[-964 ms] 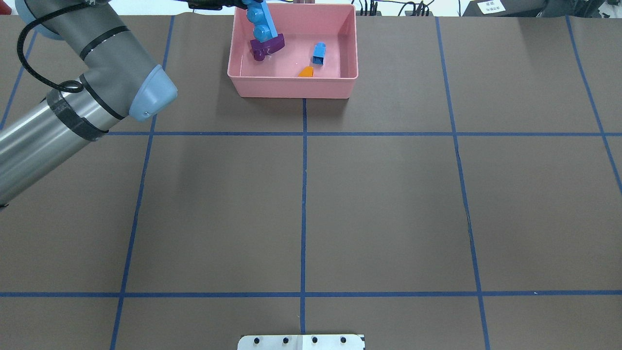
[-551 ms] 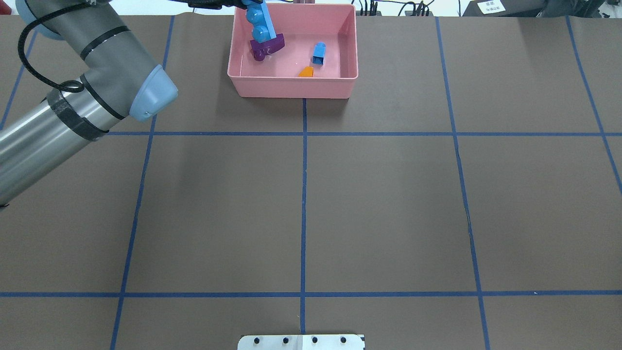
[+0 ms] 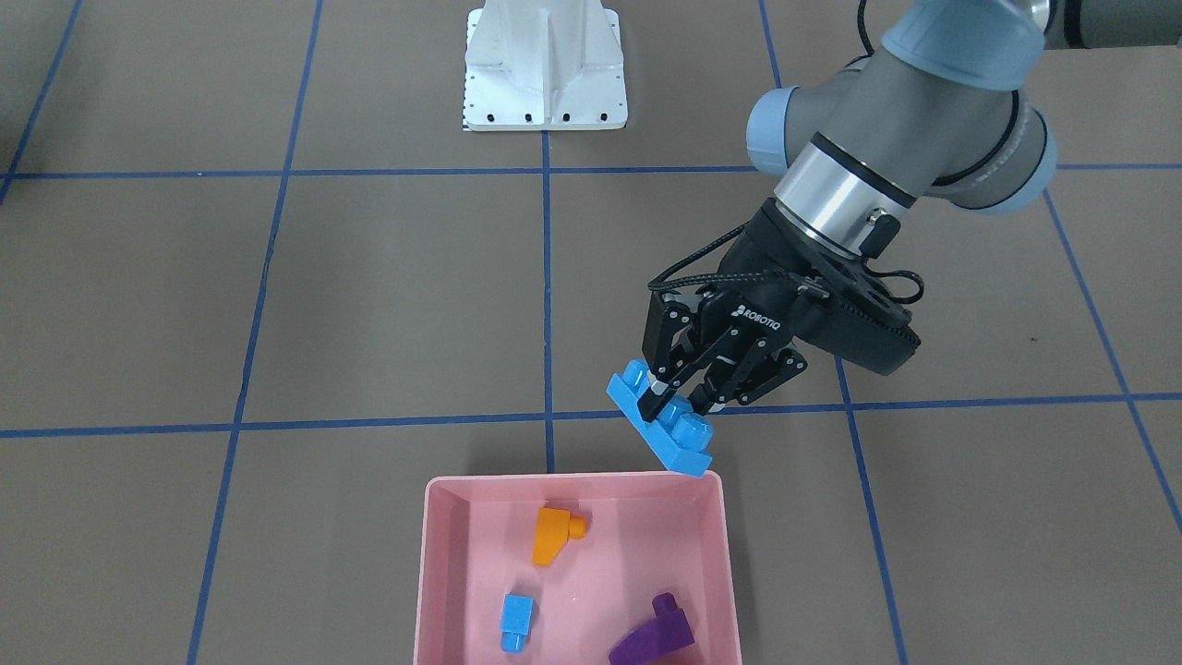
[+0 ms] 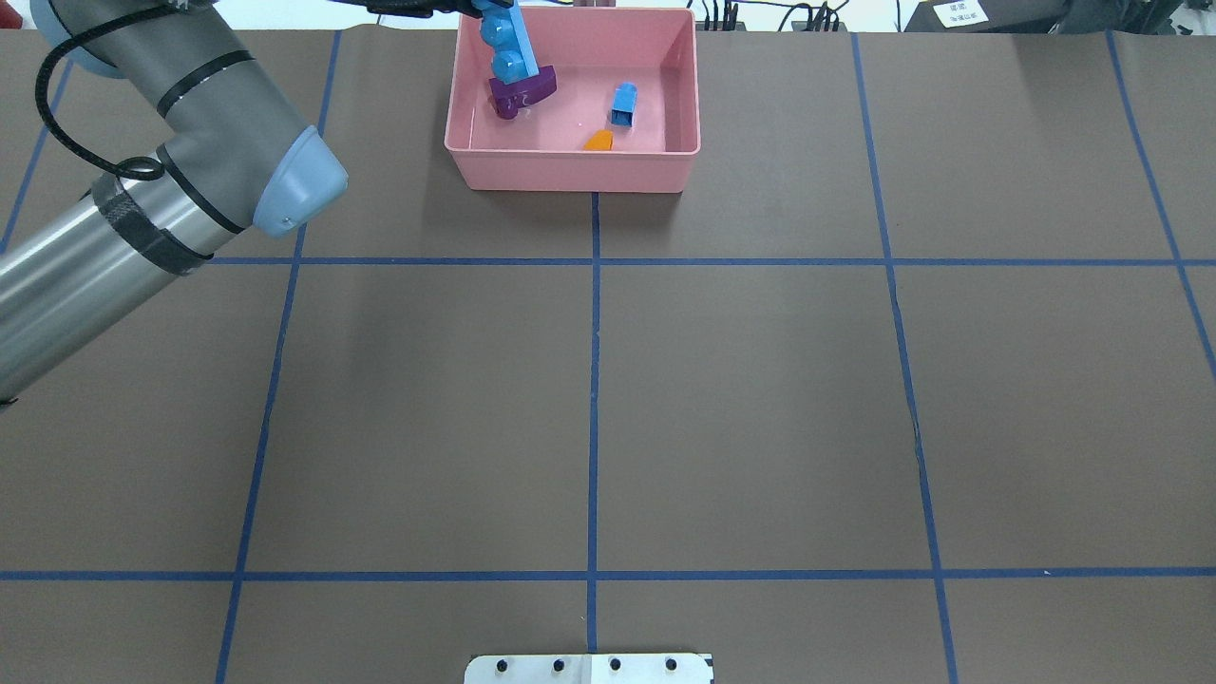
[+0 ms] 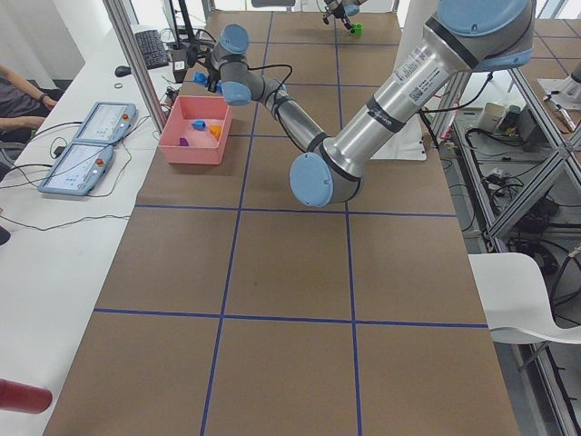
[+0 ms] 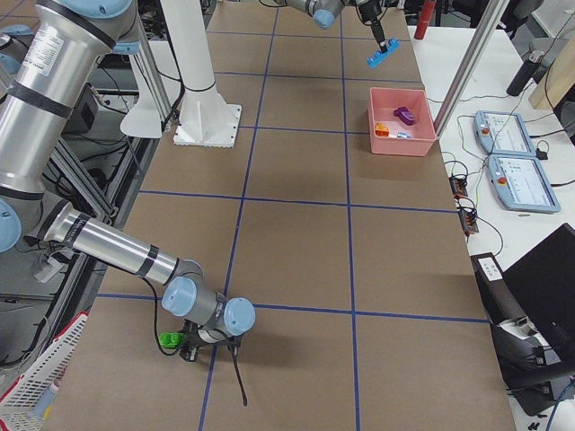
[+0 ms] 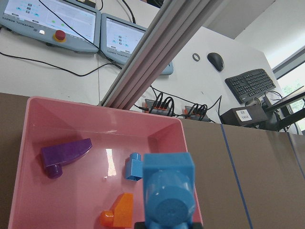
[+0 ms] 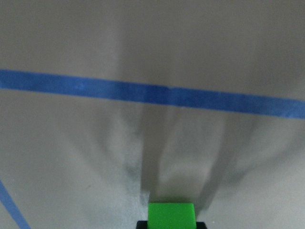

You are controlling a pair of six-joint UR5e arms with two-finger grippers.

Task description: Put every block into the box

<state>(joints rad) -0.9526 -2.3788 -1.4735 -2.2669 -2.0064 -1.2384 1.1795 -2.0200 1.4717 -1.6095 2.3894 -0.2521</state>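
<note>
My left gripper is shut on the long blue four-stud bar and holds it tilted above the near corner of the pale pink box. In the box lie the orange sloped brick, the small blue cube and the purple sloped brick. The left wrist view shows the bar over the box. My right gripper is low over the table far from the box, shut on the green two-stud brick, which also shows in the exterior right view.
The white metal base plate stands at the robot's side of the table. Blue tape lines cross the brown table. Beyond the box are an aluminium post and operator consoles. An operator sits by the table's far side.
The blue bar in my left gripper has hardly moved. The bricks in the box have not moved.
</note>
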